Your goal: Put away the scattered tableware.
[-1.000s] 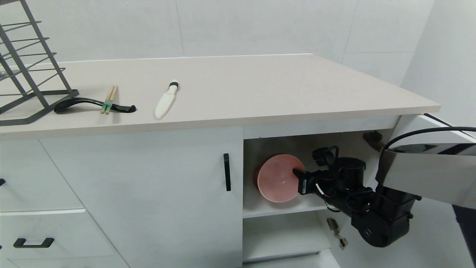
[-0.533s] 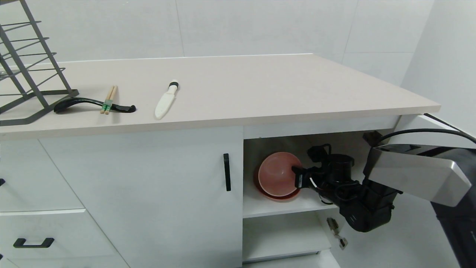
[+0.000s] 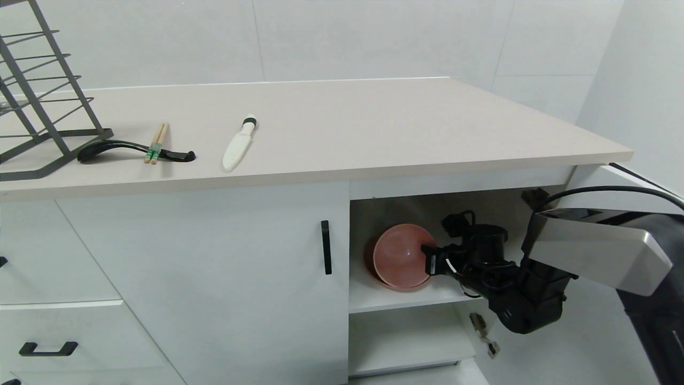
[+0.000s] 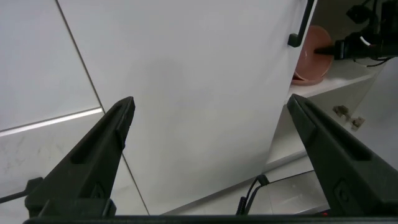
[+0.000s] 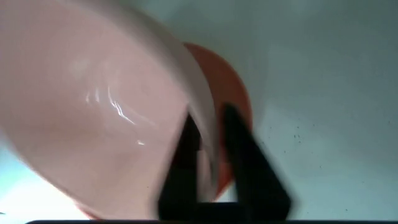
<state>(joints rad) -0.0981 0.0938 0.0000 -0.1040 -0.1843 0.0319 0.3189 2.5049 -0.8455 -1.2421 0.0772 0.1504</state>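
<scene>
Right arm is hanging low on the robot's right side, its grey forearm link angling slightly downward into the black wrist. The wrist is sitting higher than the fingertips, so the hand is tilting downward and pointing toward the robot's left. Right gripper is pinching the rim of a pink bowl. In the right wrist view one black finger is lying against the inside of the wall and the other against the outside, with the jaws nearly closed and only the rim between them. Left gripper is holding nothing, and its two black fingers are standing wide apart.
</scene>
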